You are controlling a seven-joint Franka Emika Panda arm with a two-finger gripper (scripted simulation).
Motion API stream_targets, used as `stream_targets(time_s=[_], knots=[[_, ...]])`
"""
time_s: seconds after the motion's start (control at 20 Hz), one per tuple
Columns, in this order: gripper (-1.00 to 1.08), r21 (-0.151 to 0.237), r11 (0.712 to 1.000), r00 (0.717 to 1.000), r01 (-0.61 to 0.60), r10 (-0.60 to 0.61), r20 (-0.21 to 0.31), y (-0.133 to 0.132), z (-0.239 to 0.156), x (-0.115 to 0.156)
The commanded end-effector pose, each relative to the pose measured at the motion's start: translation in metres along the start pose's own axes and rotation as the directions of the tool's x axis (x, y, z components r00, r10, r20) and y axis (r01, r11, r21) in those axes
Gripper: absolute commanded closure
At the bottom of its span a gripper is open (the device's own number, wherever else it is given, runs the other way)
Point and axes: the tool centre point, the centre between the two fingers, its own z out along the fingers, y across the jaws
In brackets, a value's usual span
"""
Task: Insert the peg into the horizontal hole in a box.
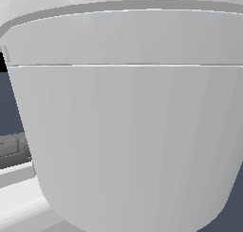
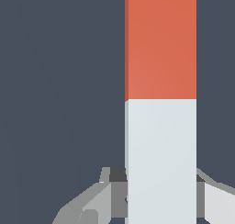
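A pale grey rounded robot arm casing (image 1: 133, 131) fills the exterior view, hiding box and hole. In the wrist view the peg (image 2: 160, 103) runs from 6 toward 12 o'clock, red-orange beyond whitish-grey. The pincer (image 2: 160, 198) pinches its pale end; it looks stiff, light, smooth-sided.

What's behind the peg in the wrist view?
Only flat dark blue-grey background shows around the peg. The gripper closes on its pale end, a finger on each side. No box or hole in view; the exterior view is blocked by a large pale body.
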Motion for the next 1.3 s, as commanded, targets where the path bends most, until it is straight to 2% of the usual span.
stream_targets(time_s=[0.0,0.75,1.25], knots=[[1.08,-0.002,1.000,1.000,-0.031,0.031,0.001,0.011,-0.009,0.020],[1.08,-0.002,0.977,0.977,-0.212,0.212,0.001,0.090,-0.054,0.129],[1.08,-0.002,0.957,0.957,-0.289,0.289,0.001,0.133,-0.075,0.170]])
